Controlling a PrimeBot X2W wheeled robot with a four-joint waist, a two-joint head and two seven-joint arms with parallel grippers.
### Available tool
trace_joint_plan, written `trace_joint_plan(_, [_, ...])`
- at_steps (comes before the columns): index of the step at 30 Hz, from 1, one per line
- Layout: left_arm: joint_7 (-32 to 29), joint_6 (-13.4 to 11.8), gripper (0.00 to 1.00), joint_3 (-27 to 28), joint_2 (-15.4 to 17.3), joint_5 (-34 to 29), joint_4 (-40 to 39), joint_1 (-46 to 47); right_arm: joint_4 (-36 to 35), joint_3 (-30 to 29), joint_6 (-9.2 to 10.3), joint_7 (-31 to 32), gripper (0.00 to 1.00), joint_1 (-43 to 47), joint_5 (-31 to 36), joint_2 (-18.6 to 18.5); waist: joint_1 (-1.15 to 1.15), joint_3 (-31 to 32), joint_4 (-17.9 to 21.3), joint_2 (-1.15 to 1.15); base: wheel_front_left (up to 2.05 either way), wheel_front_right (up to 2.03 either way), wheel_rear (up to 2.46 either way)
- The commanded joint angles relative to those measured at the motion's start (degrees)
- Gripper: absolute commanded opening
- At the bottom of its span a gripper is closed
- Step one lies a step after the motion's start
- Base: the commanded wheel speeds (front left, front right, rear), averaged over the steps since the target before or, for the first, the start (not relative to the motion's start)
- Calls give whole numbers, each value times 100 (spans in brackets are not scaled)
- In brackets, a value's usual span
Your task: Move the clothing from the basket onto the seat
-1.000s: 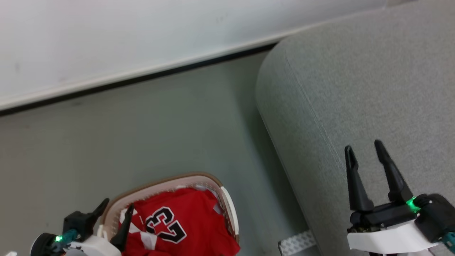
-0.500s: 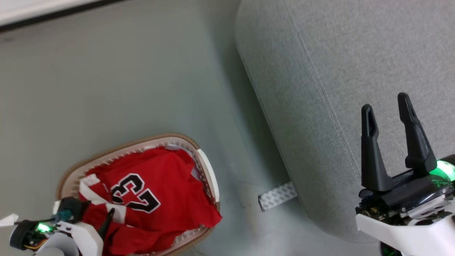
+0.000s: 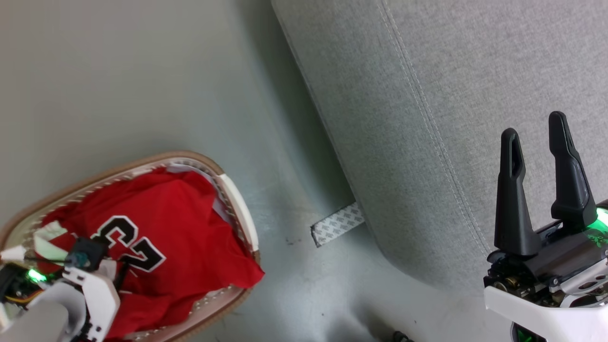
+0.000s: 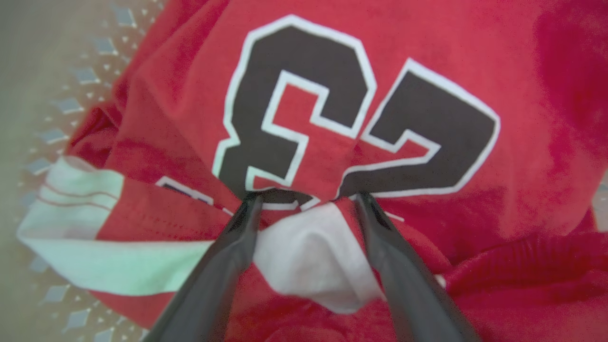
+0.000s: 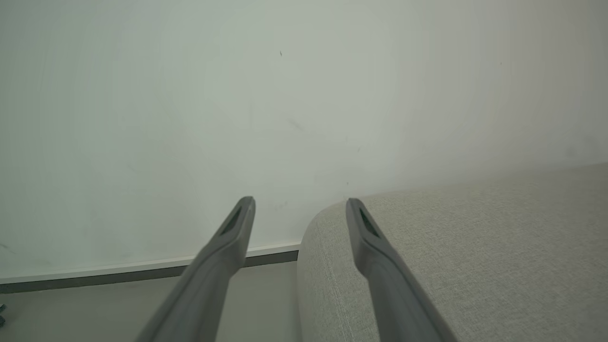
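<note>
Grasp step, right at the point of closing. Down in the basket [image 3: 202,160] with the left gripper [image 4: 306,197]: jaws spread wide, tips pressed into the clothing [image 4: 427,57] just below the black numerals, with a hump of white trim bunched up between the two fingers. Not pinched yet by the look of it, and so not lifted. All of the red jersey lying inside the basket walls ahead of and around those fingers, apart from one corner draped over the rim off to the gripper's right. Right gripper [image 3: 534,124] idle, jaws wide apart with nothing between them, poised over the edge of the seat [image 3: 451,71], grey fabric beneath and beyond its fingertips. Seat bare of any clothing, so none of the transfer done. Next, as a judgement: close firmly on that raised fold, deep enough to take more than the top layer, then lift high enough to clear the rim with the trailing hem, carry across the strip of floor [image 3: 142,71] toward the right gripper's side, and release over the cushion. Worth guarding against: a thin fold slipping from the tips, or hanging cloth catching the rim and dragging the light basket along.
</note>
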State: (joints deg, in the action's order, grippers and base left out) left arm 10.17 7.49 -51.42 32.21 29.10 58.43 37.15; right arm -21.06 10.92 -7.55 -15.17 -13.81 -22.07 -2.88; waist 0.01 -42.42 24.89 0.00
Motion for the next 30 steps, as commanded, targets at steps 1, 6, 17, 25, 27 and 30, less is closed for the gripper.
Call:
trace_joint_plan(1, [-92,-2,100,-154,116,13,122,88,-41,12,12,3,100,-40,-74,-2,-1,-124,89,0,0,0,0])
trace_joint_plan(6, [-360,-2,100,-848,92,-272,358,266,34,57,12,2,100,-82,-131,-2,-1,-151,140,0,0,0,0])
trace_joint_plan(17, [14,-2,0,-1302,-352,160,493,422,334,-59,12,2,100,-122,-15,-3,-1,339,-142,0,0,0,0])
trace_joint_plan(25, [319,-2,0,-1516,-953,669,428,203,853,-182,12,2,100,-24,219,-7,-1,1570,-636,0,0,0,0])
trace_joint_plan(27, [393,-2,0,-1548,-1119,795,336,139,1033,-248,12,2,100,44,308,-10,-1,1985,-805,0,0,0,0])
trace_joint_plan(30, [452,-2,0,-1583,-1320,1047,226,30,1272,-288,12,3,100,154,410,-8,-1,2498,-1034,0,0,0,0])
